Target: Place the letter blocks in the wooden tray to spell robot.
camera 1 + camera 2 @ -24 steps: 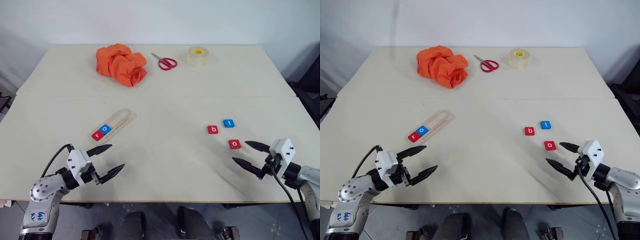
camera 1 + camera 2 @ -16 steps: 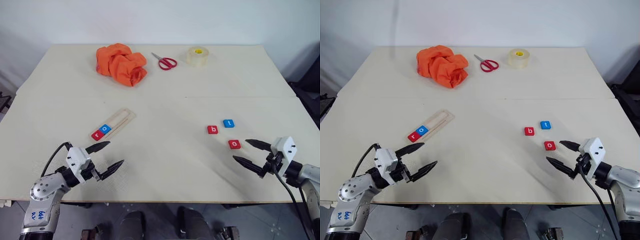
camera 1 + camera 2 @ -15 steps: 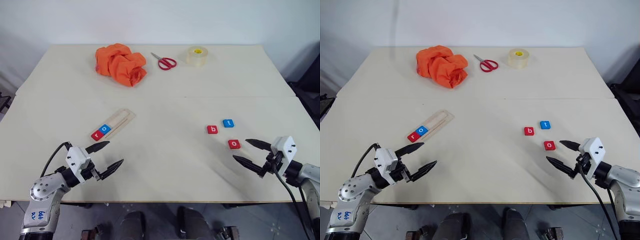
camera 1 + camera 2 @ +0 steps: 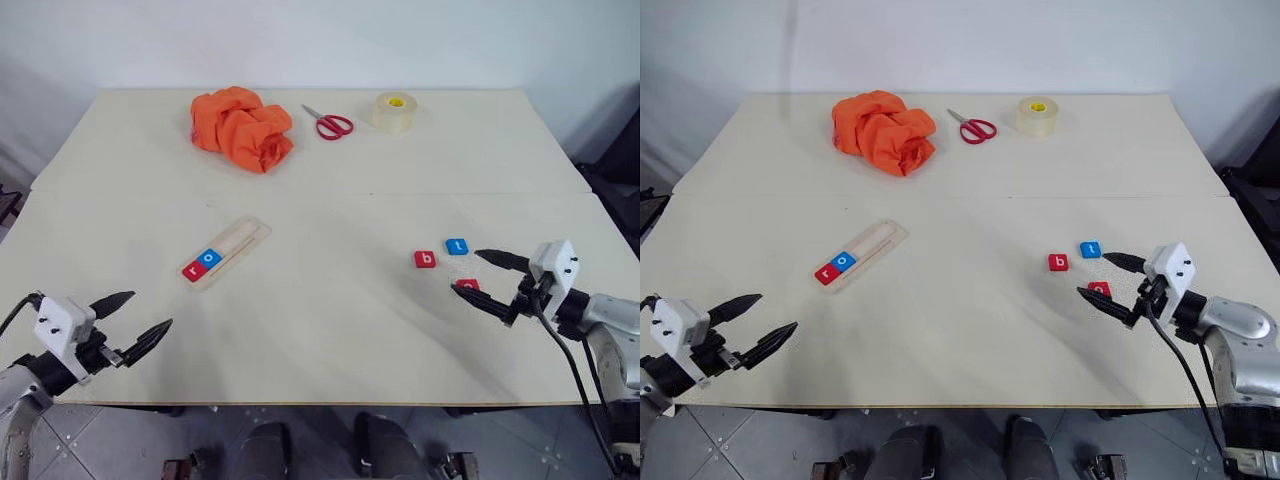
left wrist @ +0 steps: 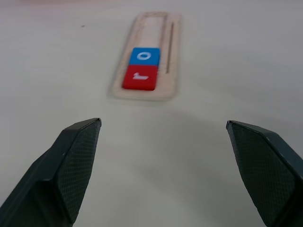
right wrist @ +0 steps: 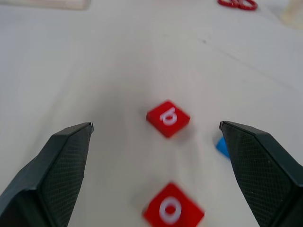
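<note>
Left eye view: wooden tray (image 4: 228, 252) is holding red r (image 4: 192, 270) and blue o (image 4: 210, 257) at its near end.
Right gripper (image 4: 478, 273) is hovering wide open, empty, over red o (image 6: 173, 211); red b (image 4: 425, 259) and blue t (image 4: 457, 246) are lying just beyond. Left gripper (image 4: 135, 320) is hanging open, empty, near the table's (image 4: 330, 180) front edge.

The left tool (image 5: 163, 163) shows its two black, finely textured fingers (image 5: 61, 175) rising at either side, spread wide apart with nothing between them but bare pale cream counter (image 5: 57, 61). Ahead of the gap lies the long narrow pale-wood tray with rounded corners (image 5: 151, 28), running lengthwise away from the tool, with a thin groove along one side. At the tray's near end sits a red square block with a white letter r (image 5: 140, 78), and touching it on the far side a blue square block with a white letter o (image 5: 144, 56). The rest of the tray's length beyond the blue block is bare wood. The fingers are well apart from the tray.
</note>
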Controlling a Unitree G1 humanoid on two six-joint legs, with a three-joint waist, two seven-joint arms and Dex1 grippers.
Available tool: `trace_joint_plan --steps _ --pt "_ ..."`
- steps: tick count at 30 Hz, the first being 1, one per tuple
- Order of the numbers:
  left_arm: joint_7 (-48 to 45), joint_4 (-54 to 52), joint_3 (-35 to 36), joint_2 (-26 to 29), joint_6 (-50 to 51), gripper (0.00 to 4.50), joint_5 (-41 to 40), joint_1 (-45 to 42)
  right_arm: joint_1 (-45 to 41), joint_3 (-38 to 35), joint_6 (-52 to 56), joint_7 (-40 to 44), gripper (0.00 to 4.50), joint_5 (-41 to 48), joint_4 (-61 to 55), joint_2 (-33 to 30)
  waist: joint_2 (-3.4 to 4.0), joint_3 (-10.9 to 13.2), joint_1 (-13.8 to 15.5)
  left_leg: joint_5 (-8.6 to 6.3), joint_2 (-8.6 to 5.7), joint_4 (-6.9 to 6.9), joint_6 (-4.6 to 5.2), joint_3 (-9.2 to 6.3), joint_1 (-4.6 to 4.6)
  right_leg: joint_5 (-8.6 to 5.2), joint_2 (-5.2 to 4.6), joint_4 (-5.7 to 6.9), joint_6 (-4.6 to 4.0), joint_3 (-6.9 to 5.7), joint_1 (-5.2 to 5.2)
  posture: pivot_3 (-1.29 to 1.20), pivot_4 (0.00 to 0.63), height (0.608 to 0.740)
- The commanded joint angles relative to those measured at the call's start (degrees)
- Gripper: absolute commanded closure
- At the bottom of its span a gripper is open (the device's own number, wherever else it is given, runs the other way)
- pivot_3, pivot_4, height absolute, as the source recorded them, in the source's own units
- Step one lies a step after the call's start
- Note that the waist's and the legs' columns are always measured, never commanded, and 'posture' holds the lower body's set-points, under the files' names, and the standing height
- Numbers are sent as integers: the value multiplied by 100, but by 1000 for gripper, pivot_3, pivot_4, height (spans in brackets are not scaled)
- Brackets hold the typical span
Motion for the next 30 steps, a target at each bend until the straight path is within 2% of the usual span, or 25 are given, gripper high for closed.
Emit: trace_joint_plan --steps 1,8,15,30 --pt "-91 325 -102 286 188 0 25 -423 -228 121 -61 111 23 18 8 50 0 0 8 0 2 0 0 -1 0 -1 2 3 -2 -1 -1 0 150 740" --pt "-518 1673 -862 536 29 0 422 -1794 -265 149 -187 282 23 49 106 22 -2 -1 -7 -2 0 -2 -1 10 -2 -1 3 6 -2 2 -6 0 150 740" --pt "-914 2803 -1517 375 -470 0 803 -2813 -59 48 -166 271 23 86 -24 -39 -4 -2 -7 -2 1 -1 -2 17 -2 -1 4 13 -1 5 -10 0 150 740" --pt "-1101 4324 -2389 299 -1095 0 1656 -3686 314 -84 -39 8 23 142 -487 -33 -8 -5 7 -1 1 26 -2 23 6 0 1 53 1 16 -12 0 150 740"
